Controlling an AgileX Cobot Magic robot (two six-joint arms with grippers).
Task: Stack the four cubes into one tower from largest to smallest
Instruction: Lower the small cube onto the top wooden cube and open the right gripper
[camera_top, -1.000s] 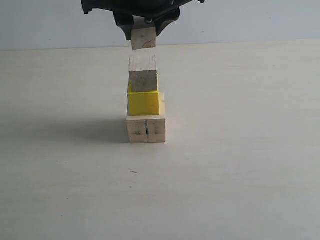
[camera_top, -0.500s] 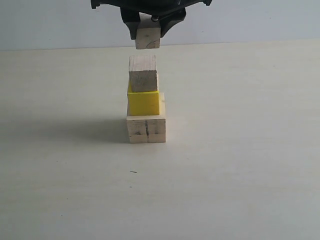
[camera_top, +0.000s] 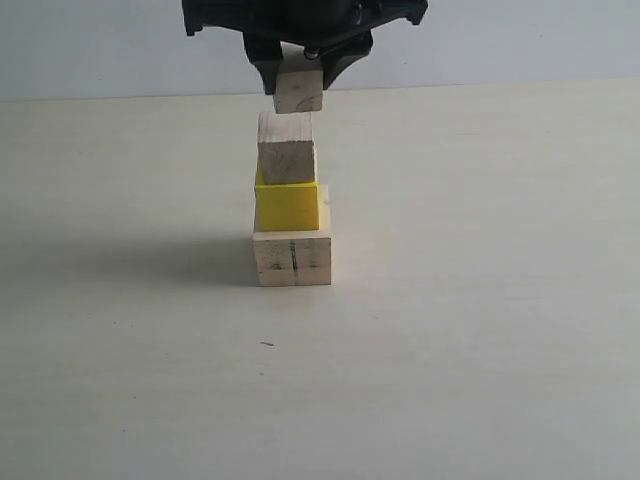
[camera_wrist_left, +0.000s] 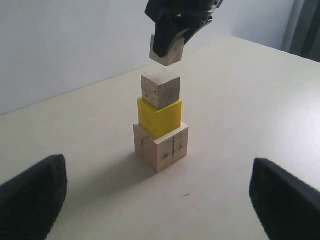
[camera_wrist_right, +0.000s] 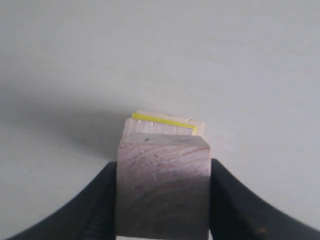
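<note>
1. Since a second ago, the right gripper (camera_top: 299, 78) has shifted a little to the right in the exterior view and come down slightly, carrying the small cube (camera_top: 299, 92) with it. The three stacked cubes have not moved.
2. The top edge of the exterior view cuts off the right gripper's upper body.
3. In the right wrist view the small cube fills the space between the dark fingers and hides most of the stack. Only thin strips of pale wood and yellow show past its far edge.
4. The left gripper (camera_wrist_left: 156, 192) appears only as two dark, blurred finger ends at the lower corners of the left wrist view. They stand wide apart with nothing between them, well back from the stack.
5. The stack stands on the surface (camera_top: 480, 300). The large cube (camera_top: 292, 258), with a dark crack down its front, is at the bottom. The yellow cube (camera_top: 287, 207) is on it, and the medium cube (camera_top: 287, 150) is on top.
6. The right gripper is closed on the small cube, clamping two opposite sides.
7. The small cube hangs just above the medium cube, slightly tilted. The left wrist view shows a clear gap between the two.
</note>
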